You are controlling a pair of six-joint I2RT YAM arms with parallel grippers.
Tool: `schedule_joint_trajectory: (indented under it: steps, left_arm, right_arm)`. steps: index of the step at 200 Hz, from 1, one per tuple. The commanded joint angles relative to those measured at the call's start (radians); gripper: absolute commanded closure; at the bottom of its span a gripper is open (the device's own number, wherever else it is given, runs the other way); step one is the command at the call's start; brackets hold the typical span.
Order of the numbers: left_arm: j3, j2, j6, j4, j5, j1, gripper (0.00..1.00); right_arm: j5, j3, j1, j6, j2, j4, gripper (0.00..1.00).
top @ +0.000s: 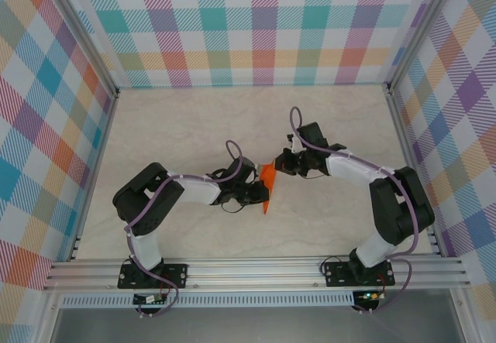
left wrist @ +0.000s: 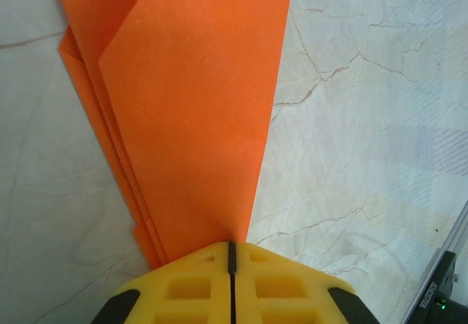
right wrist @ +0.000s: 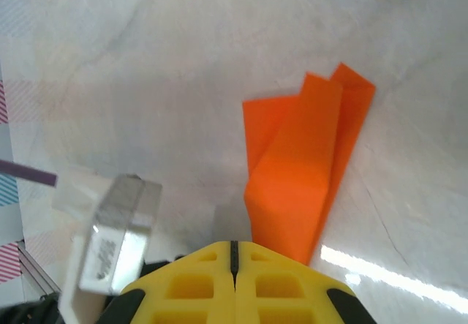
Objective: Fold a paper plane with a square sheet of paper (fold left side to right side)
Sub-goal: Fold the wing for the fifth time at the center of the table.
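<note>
From above, you have the paper plane (top: 267,179) at mid-table (top: 194,126), caught between the left gripper (top: 262,196) and the right gripper (top: 280,163) – no flat square now but a narrow orange wedge. Your left wrist camera shows layered flaps tapering toward the yellow fingers (left wrist: 183,291), which are pressed together on the paper short of its tip. On your right wrist camera the fingers (right wrist: 285,291) are likewise pressed together, with the paper's end slipping behind them – whether they grip it you cannot tell – so most folds look done, with perhaps a final crease and release left.
</note>
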Motion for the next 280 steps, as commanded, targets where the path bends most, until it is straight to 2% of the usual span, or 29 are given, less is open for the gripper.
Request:
schedule_joint_trajectory:
  steps: [1,74,122,178,236,280]
  left_arm:
    - [-0.03,0.019,0.002,-0.107,-0.042,-0.022,0.94]
    - [-0.027,0.018,0.006,-0.119,-0.048,-0.023,0.95]
    - [-0.027,0.017,0.012,-0.132,-0.053,-0.023,0.96]
    - [-0.035,0.013,0.012,-0.131,-0.056,-0.023,0.96]
    - [-0.045,0.011,0.01,-0.124,-0.056,-0.024,0.98]
    - [-0.046,0.01,0.011,-0.126,-0.057,-0.023,0.98]
  right_arm:
    - [-0.026,-0.071,0.016,-0.003,-0.004,0.019,0.98]
    - [-0.088,-0.07,0.061,0.052,0.106,0.169,0.98]
    - [-0.065,-0.014,0.065,0.035,0.188,0.172,0.98]
    - [0.026,0.032,0.065,-0.04,0.249,0.132,0.97]
    - [0.044,0.05,0.041,-0.078,0.295,0.186,0.96]
    - [0.036,0.064,-0.013,-0.108,0.314,0.218,0.96]
